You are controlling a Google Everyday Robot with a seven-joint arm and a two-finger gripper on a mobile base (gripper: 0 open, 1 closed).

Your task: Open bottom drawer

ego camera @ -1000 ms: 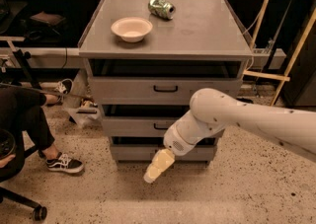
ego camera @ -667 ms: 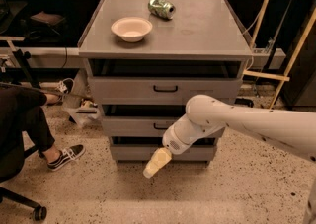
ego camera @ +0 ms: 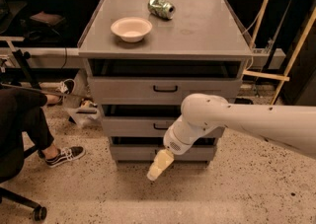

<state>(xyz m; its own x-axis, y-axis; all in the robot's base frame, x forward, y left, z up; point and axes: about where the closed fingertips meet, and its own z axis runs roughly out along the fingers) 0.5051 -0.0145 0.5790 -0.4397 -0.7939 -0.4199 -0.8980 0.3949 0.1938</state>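
Note:
The bottom drawer (ego camera: 131,152) is the lowest grey front of the cabinet (ego camera: 165,45), just above the floor, and looks pushed in. Its handle is hidden behind my arm. My gripper (ego camera: 157,168) hangs in front of the drawer's middle, pointing down and left, with its tip below the drawer's lower edge near the floor. My white wrist (ego camera: 178,140) covers the centre of the bottom front and part of the middle drawer (ego camera: 129,127). The top drawer (ego camera: 165,90) shows its black handle.
A cream bowl (ego camera: 131,28) and a crushed green can (ego camera: 161,7) lie on the cabinet top. A seated person's leg (ego camera: 27,117) and shoe (ego camera: 64,155) are at the left, with a chair caster (ego camera: 37,213) below. Wooden poles (ego camera: 289,55) lean at the right.
My gripper has hardly shifted in front of the bottom drawer. The person's foot at the left has moved a little farther from the camera. The drawers look the same.

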